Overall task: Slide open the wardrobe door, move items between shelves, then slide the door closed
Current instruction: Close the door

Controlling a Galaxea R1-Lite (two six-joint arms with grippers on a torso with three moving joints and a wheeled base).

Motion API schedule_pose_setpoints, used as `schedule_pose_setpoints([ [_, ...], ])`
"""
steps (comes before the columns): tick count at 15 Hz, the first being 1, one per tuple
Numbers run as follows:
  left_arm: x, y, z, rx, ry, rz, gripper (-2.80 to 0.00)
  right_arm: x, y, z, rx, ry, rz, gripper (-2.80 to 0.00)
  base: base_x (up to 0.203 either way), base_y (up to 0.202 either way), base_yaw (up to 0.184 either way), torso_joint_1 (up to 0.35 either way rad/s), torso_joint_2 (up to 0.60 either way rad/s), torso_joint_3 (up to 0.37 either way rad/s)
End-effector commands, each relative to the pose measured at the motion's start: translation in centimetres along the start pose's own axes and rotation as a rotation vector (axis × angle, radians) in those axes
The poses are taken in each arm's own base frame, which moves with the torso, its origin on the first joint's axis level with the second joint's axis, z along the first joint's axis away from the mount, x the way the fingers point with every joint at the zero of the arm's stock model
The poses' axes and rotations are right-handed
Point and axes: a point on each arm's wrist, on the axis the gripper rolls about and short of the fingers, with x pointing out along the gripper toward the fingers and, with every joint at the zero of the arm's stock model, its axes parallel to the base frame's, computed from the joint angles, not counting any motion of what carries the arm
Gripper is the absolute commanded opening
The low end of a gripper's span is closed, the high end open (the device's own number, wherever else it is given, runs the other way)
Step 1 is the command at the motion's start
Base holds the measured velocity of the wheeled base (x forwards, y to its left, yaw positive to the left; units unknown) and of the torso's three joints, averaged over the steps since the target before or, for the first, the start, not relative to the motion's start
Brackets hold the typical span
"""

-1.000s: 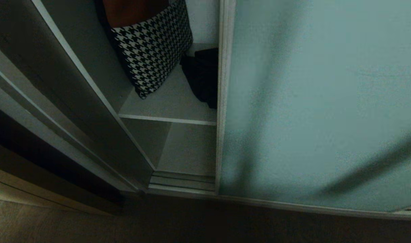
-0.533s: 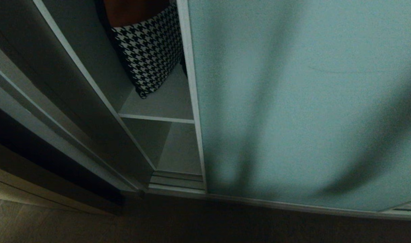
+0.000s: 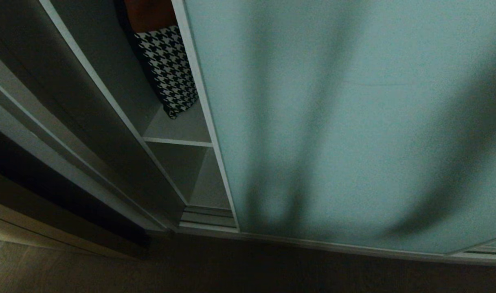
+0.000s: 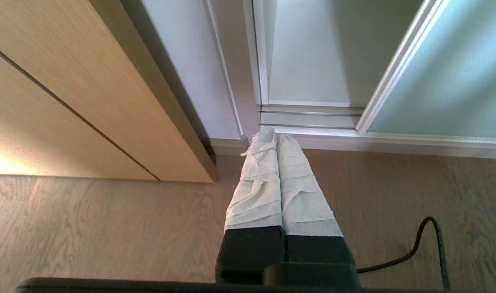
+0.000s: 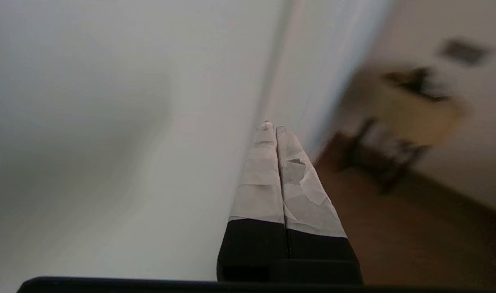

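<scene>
Dim wood floor (image 3: 69, 268) runs along the bottom of the head view. Above it, the tall blue-green door (image 3: 333, 122) covers most of the wardrobe. Only a thin gap is open on the robot's left, showing a shelf (image 3: 178, 129) with a checked cloth (image 3: 168, 69). No arm shows here.

From the left wrist, the left tool (image 4: 272, 136) is pressed together, holds nothing, and hangs low over the floor near the track (image 4: 309, 116).

From the right wrist, the right tool (image 5: 271, 125) is pressed together, empty, close by the door's pale edge (image 5: 288, 81). I think it is the nearer one to push left.
</scene>
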Motion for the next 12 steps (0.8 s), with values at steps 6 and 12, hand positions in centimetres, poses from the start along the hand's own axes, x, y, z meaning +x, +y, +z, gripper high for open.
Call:
schedule_pose_setpoints([
  [6,0.0,0.0,0.0,0.0,0.002,0.0,-2.8,9.0,-2.9,0.7,-0.101,-0.077,-0.369,-2.8,0.0,0.0,0.0,0.0,0.0,0.0],
  [12,0.0,0.0,0.0,0.0,0.002,0.0,-2.8,12.9,-6.3,0.9,-0.178,-0.15,-0.461,-2.8,0.0,0.0,0.0,0.0,0.0,0.0],
])
